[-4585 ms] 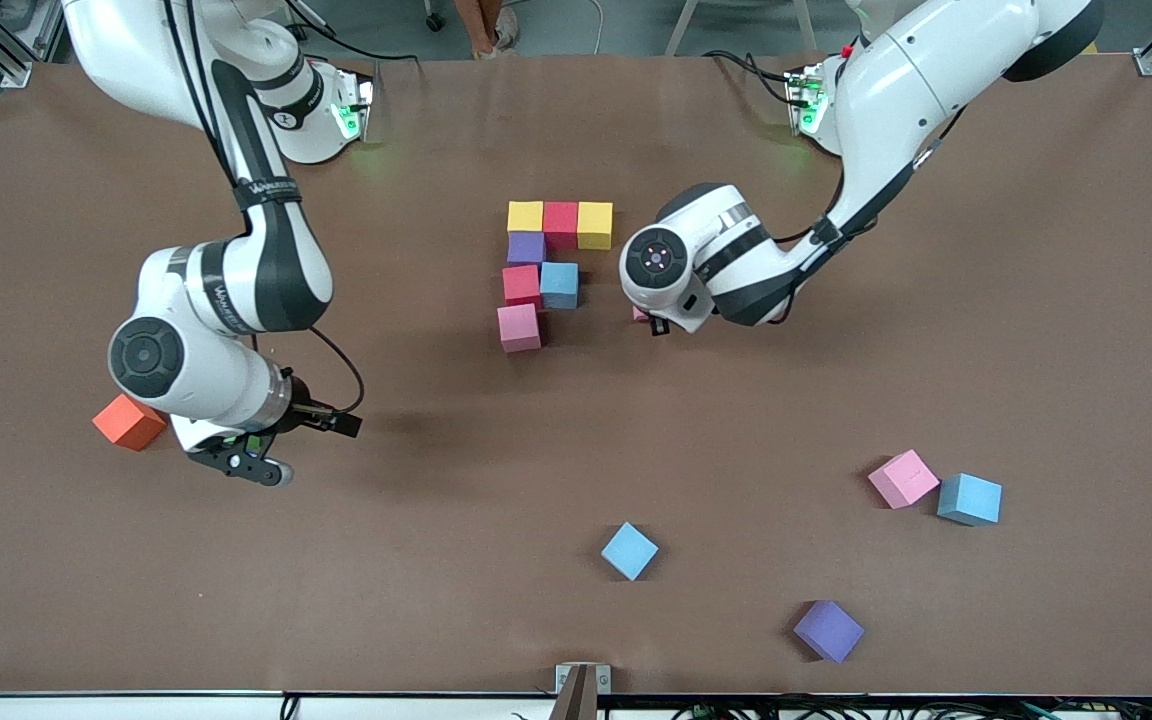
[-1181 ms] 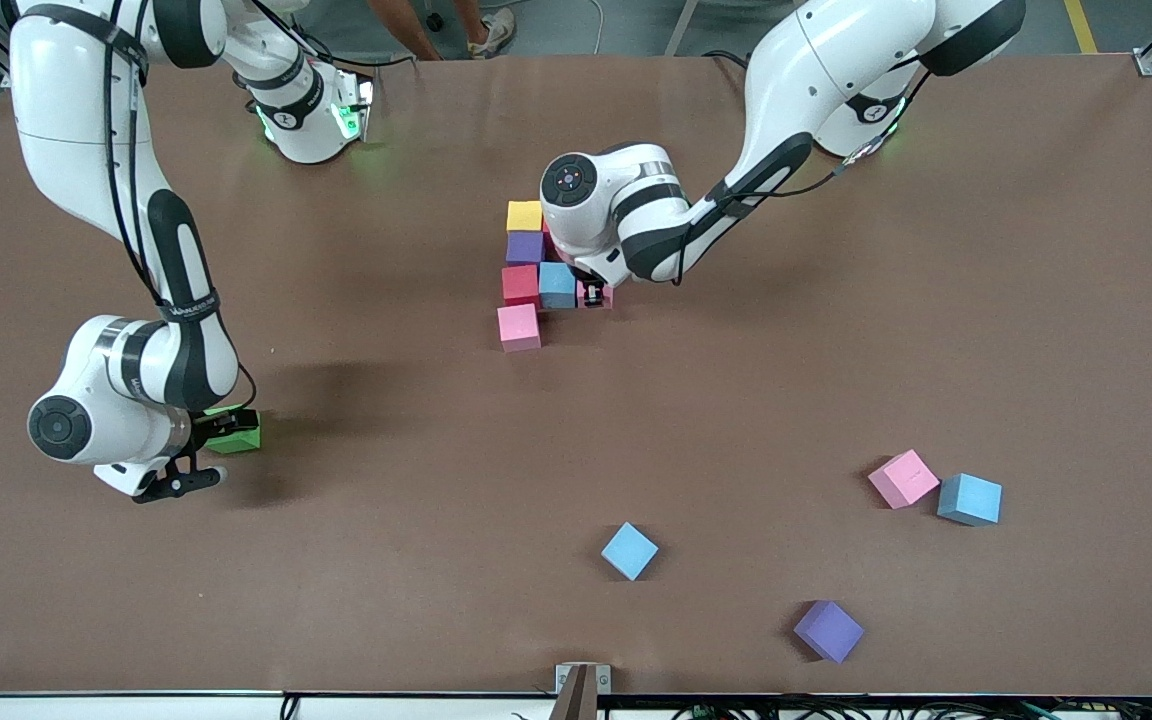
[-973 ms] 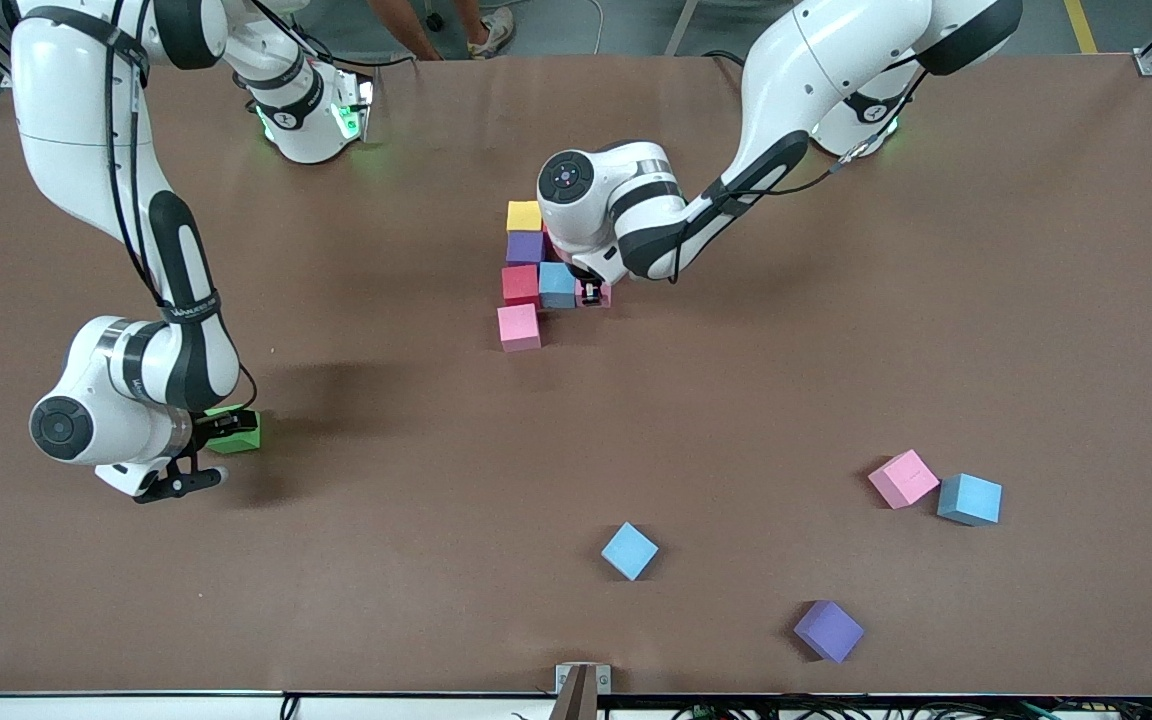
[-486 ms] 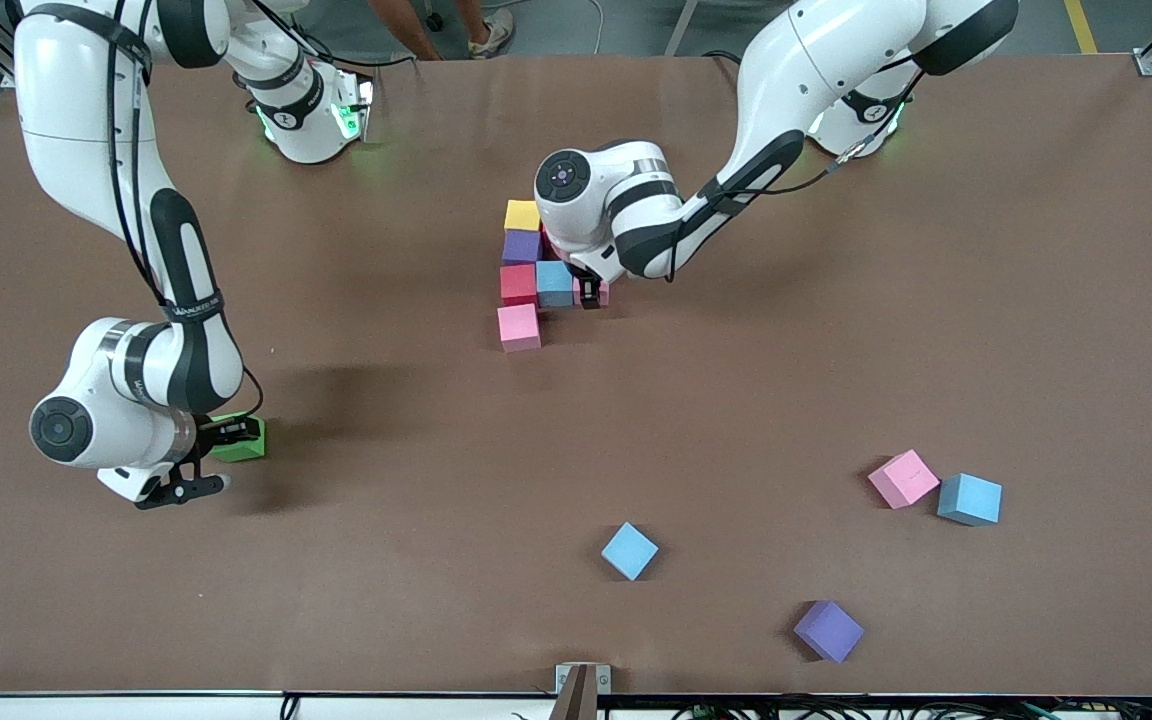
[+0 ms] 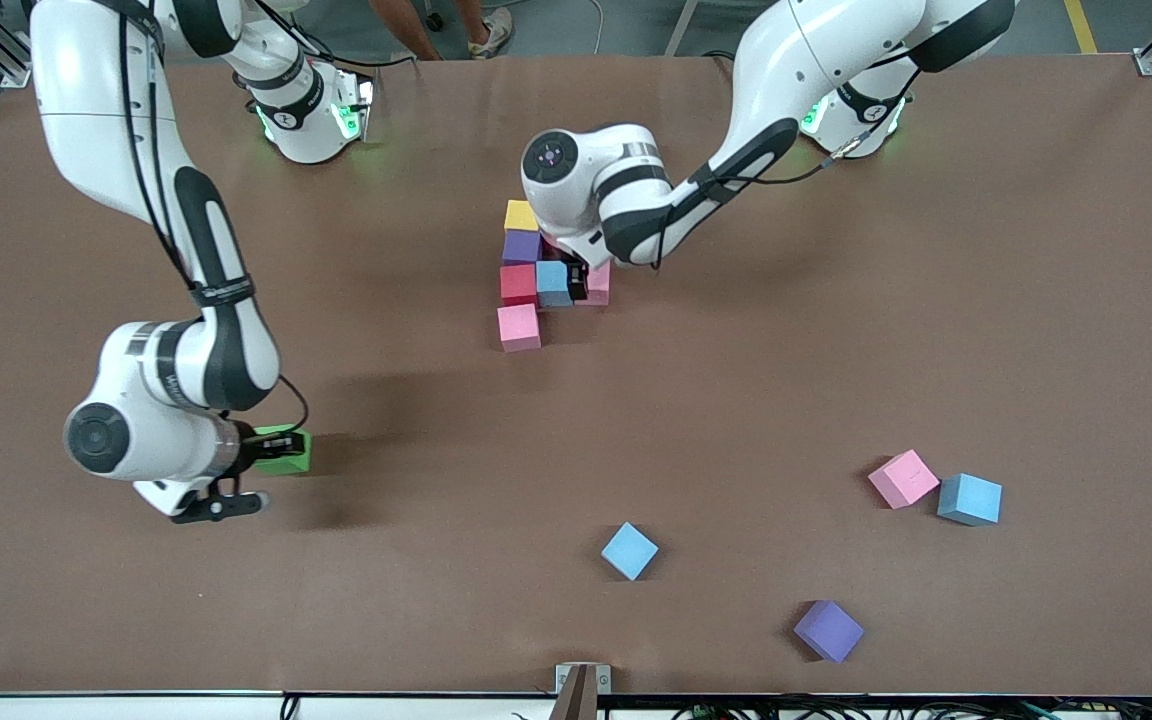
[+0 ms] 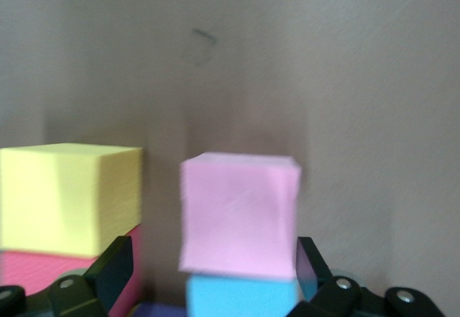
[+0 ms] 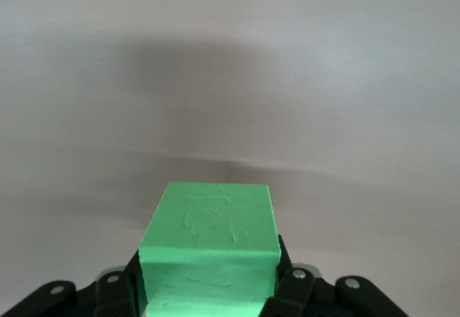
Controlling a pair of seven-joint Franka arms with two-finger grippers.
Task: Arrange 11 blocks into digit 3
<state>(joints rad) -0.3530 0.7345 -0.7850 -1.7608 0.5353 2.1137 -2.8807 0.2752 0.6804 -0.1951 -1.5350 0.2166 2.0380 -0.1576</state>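
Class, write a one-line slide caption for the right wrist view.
Right pincer shut on the green block, carried above the bare brown table.

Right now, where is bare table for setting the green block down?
Bare table lies between the pink block at the cluster's near end and the light blue block. Crowded: under the left gripper. The right gripper holds the green block.

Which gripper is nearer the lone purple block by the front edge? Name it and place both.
Left. The left gripper is open over the block cluster mid-table; the right gripper holds the green block toward the right arm's end, farther from the purple block.
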